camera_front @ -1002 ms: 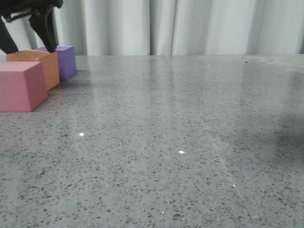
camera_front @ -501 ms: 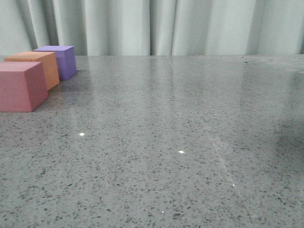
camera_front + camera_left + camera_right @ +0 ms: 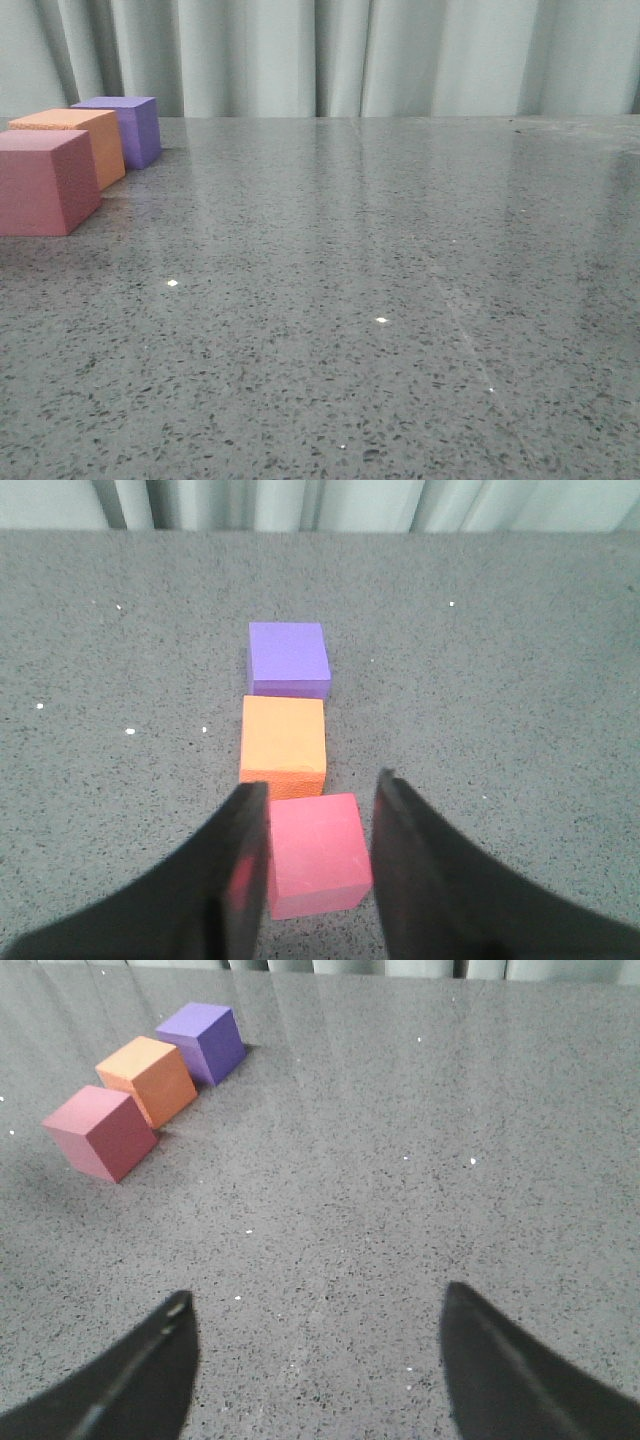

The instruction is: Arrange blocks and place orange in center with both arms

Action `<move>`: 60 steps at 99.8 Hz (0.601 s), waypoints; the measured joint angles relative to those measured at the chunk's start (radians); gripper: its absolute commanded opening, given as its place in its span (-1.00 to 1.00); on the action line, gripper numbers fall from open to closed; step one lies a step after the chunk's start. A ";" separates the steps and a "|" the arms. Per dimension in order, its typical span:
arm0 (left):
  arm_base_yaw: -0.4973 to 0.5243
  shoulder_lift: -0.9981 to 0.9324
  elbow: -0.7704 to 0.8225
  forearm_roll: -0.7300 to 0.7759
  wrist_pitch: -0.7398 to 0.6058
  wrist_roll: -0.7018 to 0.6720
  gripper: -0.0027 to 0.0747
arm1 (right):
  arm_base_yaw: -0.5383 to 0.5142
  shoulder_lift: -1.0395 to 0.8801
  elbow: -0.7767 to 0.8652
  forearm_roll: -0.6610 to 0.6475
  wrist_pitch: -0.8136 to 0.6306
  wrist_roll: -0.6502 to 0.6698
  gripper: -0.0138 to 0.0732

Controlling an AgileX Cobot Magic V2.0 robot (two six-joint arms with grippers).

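- The matte pink-red foam cube (image 3: pixel 42 181) is cut off by the left edge of the front view; it partly covers the matte orange foam cube (image 3: pixel 80 140), which in turn hides the near part of the matte purple foam cube (image 3: pixel 130 125).
- No arm appears in the front view; only the dark finger ends show in each wrist view.
- The three cubes stand in one line at the far left of the speckled grey stone table (image 3: pixel 400 280), before a pale pleated curtain (image 3: pixel 350 55). The orange cube sits in the middle, close against its neighbours; whether the faces touch cannot be told.
- The black left gripper (image 3: pixel 320 795) hangs above the row, jaws parted and holding nothing; the pink-red cube shows through the gap at the lower centre of the frame.
- The black right gripper (image 3: pixel 318 1305) is spread wide over bare tabletop, gripping nothing, with the cubes well apart at the upper left of its frame.
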 measured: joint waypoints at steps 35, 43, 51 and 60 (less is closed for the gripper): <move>0.000 -0.266 0.258 0.002 -0.084 0.030 -0.98 | 0.000 -0.083 0.074 0.000 -0.012 0.000 -0.95; 0.000 -0.317 0.311 0.002 -0.093 0.030 -0.98 | 0.000 -0.089 0.087 0.000 -0.014 0.000 -0.96; 0.000 -0.365 0.366 0.002 -0.109 0.030 -0.98 | 0.000 -0.102 0.108 -0.011 -0.026 0.000 -0.96; 0.000 -0.424 0.430 0.002 -0.138 0.032 -0.98 | 0.000 -0.126 0.139 -0.011 -0.054 0.000 -0.96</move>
